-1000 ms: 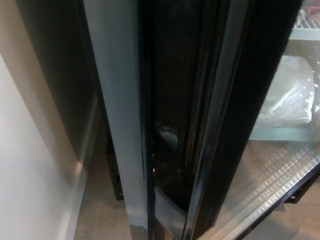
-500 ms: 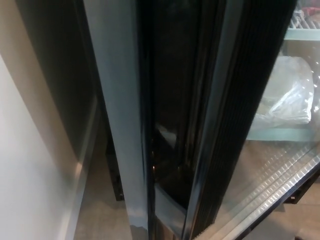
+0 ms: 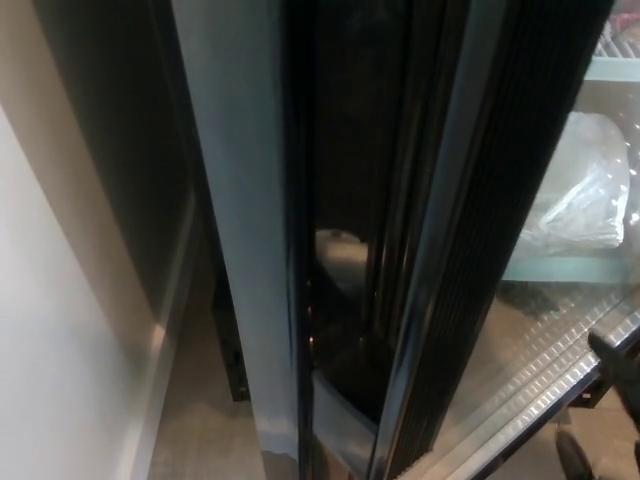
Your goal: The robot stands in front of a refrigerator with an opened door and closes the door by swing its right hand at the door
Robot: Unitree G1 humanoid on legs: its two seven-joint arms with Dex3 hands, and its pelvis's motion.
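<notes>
- The refrigerator door (image 3: 420, 230) stands open, edge-on, filling the middle; its long axis runs top to bottom, leaning slightly right at the top.
- Left of it, a pale wall (image 3: 50, 330) leaves a narrow floor gap.
- Right, a shelf (image 3: 560, 270) holds a clear bag (image 3: 585, 190).
- The right hand (image 3: 612, 400) shows at the near right corner; I cannot tell if it is clenched.

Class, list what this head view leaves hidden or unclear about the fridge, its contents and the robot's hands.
- Right hand: cut off by the right edge; open or shut unclear.
- Left hand: not in view.
- Plastic bag: contents blurred behind wrinkled film, partly hidden by the door.
- Top shelf: items cropped at the corner.
- Door handle: not visible.
</notes>
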